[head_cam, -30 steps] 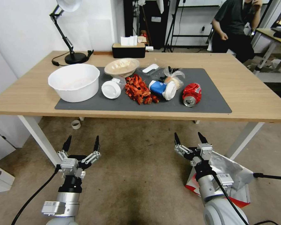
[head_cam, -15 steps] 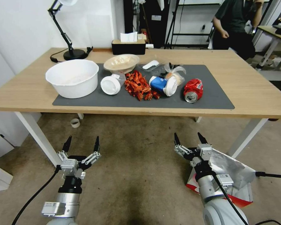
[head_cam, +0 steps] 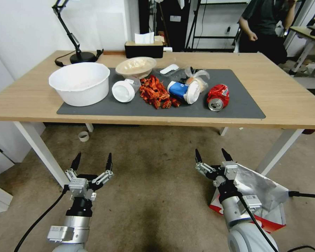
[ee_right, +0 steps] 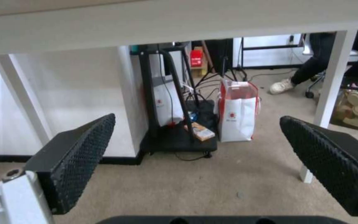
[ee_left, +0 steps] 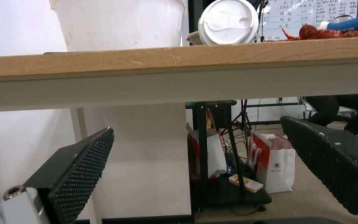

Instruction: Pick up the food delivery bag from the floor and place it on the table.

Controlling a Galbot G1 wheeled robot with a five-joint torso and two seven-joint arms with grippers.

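The food delivery bag (head_cam: 264,187) lies on the floor (head_cam: 157,182) at the right, just in front of a white table leg. Its silver foil lining faces up, and its red and white side (head_cam: 271,224) shows behind my right arm. My right gripper (head_cam: 210,152) hangs open above the floor, just left of the bag and not touching it. My left gripper (head_cam: 93,155) is open too, low at the left. The light-wood table (head_cam: 290,101) with its dark grey mat (head_cam: 241,105) stands ahead. Both wrist views look under the tabletop past open fingers (ee_left: 79,161) (ee_right: 79,155).
On the mat lie a white bowl (head_cam: 79,83), a white lid (head_cam: 123,91), red scraps (head_cam: 154,92), a blue cup (head_cam: 181,91) and a crushed red can (head_cam: 218,97). A lamp and tissue box stand at the back. Other red-and-white bags (ee_right: 238,112) (ee_left: 276,165) stand under the table's far side.
The whole head picture has shifted a little, with the table higher and the bag slightly further right, so the camera moved. Both grippers hold the same open pose.
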